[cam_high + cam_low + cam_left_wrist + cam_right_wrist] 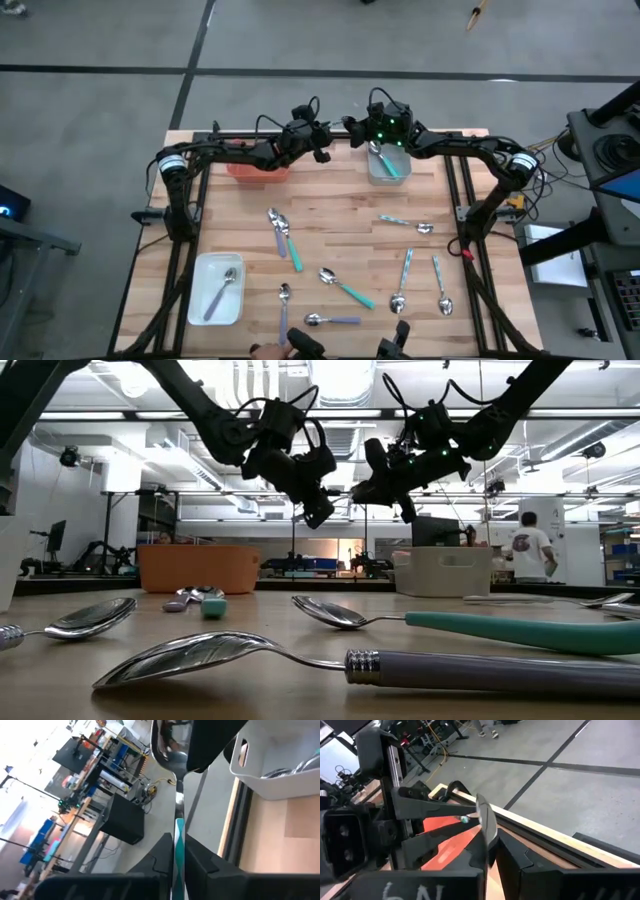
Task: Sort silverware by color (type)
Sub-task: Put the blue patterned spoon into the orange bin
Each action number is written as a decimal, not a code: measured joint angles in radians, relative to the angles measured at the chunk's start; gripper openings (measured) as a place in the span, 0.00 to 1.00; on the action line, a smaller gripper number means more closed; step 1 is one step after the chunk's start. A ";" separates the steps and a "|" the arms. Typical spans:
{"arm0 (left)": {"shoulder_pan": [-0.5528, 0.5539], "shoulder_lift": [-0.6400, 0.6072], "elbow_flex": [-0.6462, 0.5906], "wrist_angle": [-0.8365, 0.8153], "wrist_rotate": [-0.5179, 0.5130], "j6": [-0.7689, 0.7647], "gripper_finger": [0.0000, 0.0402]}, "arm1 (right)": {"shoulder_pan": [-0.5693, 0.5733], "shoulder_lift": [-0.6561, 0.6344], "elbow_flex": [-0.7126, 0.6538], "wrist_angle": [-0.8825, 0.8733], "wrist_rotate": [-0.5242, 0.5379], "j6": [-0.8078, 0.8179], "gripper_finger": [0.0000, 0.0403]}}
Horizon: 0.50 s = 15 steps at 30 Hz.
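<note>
We are mid-handover above the table's far edge, between the orange tray and grey tray. Our left gripper clamps the teal spoon by its handle; our right gripper pinches its bowl. Next, we judge, the right must let go so the left can carry it to a tray.

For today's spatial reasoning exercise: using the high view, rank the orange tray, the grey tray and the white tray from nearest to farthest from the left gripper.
1. The orange tray: just below the left gripper, at the table's far edge on the left.
2. The grey tray: far edge, to the right, under the right arm.
3. The white tray: near-left corner, clearly farthest.
</note>
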 joint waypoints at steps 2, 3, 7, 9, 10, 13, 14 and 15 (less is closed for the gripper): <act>0.001 0.000 0.000 0.000 -0.014 -0.031 0.02 | 0.000 0.000 -0.001 -0.010 -0.002 -0.003 0.06; 0.002 -0.001 0.000 -0.002 -0.017 -0.047 0.02 | 0.000 0.000 -0.002 -0.013 -0.002 -0.007 0.07; 0.002 -0.006 0.001 -0.032 -0.001 -0.120 0.01 | 0.000 0.002 -0.002 -0.006 -0.001 -0.020 0.12; 0.002 -0.013 0.001 -0.042 0.024 -0.155 0.01 | 0.000 0.002 -0.002 -0.008 -0.001 -0.023 0.16; 0.002 -0.020 0.001 -0.053 0.046 -0.171 0.01 | -0.001 0.002 -0.002 -0.008 -0.001 -0.023 0.18; 0.003 -0.040 0.001 -0.101 0.086 -0.210 0.01 | -0.002 0.000 -0.002 -0.008 -0.001 -0.027 0.23; 0.003 -0.049 0.001 -0.126 0.087 -0.219 0.01 | -0.002 -0.001 -0.002 -0.010 -0.002 -0.029 0.25; 0.004 -0.063 0.001 -0.154 0.095 -0.226 0.01 | -0.002 -0.001 -0.002 -0.011 -0.002 -0.035 0.26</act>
